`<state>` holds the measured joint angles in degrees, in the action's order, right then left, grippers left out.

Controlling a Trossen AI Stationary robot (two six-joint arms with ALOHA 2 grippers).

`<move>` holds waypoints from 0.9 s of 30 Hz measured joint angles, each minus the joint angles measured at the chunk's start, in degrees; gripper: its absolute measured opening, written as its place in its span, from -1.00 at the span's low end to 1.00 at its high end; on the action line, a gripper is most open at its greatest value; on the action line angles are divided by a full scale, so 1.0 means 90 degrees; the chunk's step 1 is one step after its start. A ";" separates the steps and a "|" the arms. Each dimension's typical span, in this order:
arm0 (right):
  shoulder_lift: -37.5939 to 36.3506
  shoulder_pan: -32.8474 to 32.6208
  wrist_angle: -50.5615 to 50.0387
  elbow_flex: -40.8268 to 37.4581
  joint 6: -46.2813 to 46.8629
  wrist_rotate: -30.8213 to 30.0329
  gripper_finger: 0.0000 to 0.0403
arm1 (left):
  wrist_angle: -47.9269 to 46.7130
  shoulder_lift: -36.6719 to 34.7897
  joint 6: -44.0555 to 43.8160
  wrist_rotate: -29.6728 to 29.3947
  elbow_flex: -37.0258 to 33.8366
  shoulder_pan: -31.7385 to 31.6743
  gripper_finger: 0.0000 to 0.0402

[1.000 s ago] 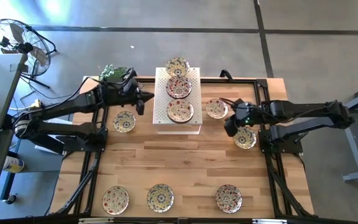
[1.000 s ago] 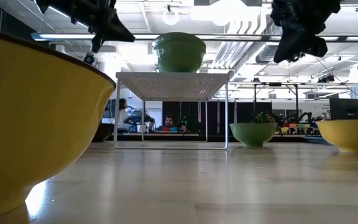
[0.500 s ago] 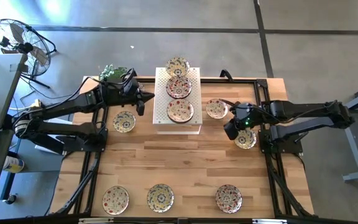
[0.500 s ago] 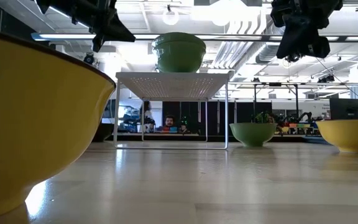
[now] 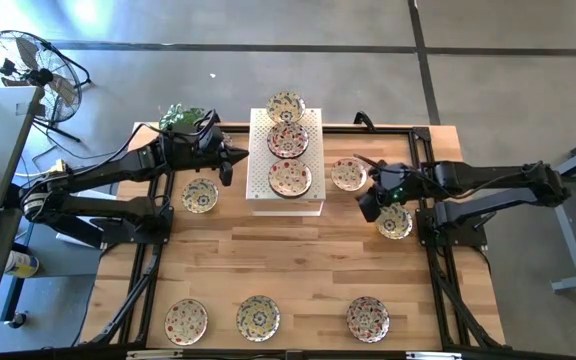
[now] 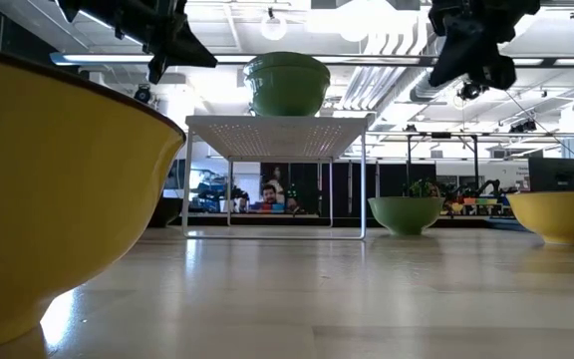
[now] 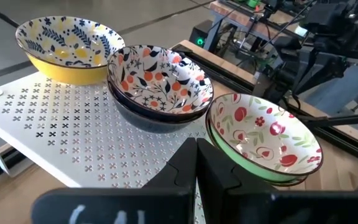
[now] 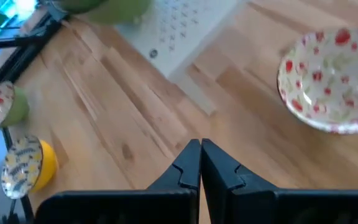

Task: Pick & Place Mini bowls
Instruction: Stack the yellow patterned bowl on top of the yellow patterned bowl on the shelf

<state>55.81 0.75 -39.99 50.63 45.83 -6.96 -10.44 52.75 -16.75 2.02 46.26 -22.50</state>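
Mini bowls stand in a row on the white perforated rack (image 5: 286, 198): a yellow one (image 7: 67, 46), two stacked dark ones (image 7: 160, 78) and two stacked green ones (image 7: 263, 134). More mini bowls rest on the table: two left of the rack (image 5: 200, 195), two right of it (image 5: 348, 174) (image 5: 395, 221), and three along the near edge (image 5: 258, 318). My left gripper (image 5: 230, 160) (image 7: 196, 155) hovers shut at the rack's left edge. My right gripper (image 5: 366, 205) (image 8: 200, 155) hangs shut above the table between the two right-hand bowls, beside one of them (image 8: 334, 81).
The rack stands on thin legs (image 6: 365, 179) at the table's far middle. A black frame (image 5: 438, 270) runs along the table's sides. Bare wood (image 5: 288, 260) lies between the rack and the near row. A fan (image 5: 28, 70) and a green object (image 5: 180, 117) sit beyond the far left corner.
My right gripper has risen a little and drifted slightly toward the table's left, toward the rack, staying shut. The bowls have not moved.
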 joint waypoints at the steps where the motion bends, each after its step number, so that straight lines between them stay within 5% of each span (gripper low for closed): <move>1: 0.0000 0.0020 0.0036 0.0000 -0.0275 0.0031 -1.00 | 0.0000 0.0000 0.0000 0.0000 0.0000 0.0000 -0.99; 10: 0.0015 0.0058 -0.1741 0.0000 -0.1344 -0.0013 -0.97 | -0.0002 0.0000 -0.0002 0.0001 0.0002 0.0000 -0.99; 15: 0.0170 0.0301 -0.2736 0.0000 -0.2132 -0.0221 -0.70 | -0.0002 0.0000 -0.0002 0.0002 0.0002 0.0000 -0.99; 21: 0.0963 0.1398 -0.2489 0.0000 -0.4031 0.1048 -0.36 | -0.0007 0.0002 -0.0002 0.0001 0.0007 0.0002 -0.99; 27: 0.1946 0.1986 -0.2806 -0.0002 -0.5989 0.1341 -0.22 | -0.0007 0.0002 -0.0002 0.0006 0.0007 0.0001 -0.99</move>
<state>73.33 18.63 -65.25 50.61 -8.07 5.10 -10.50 52.77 -16.78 2.08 46.33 -22.49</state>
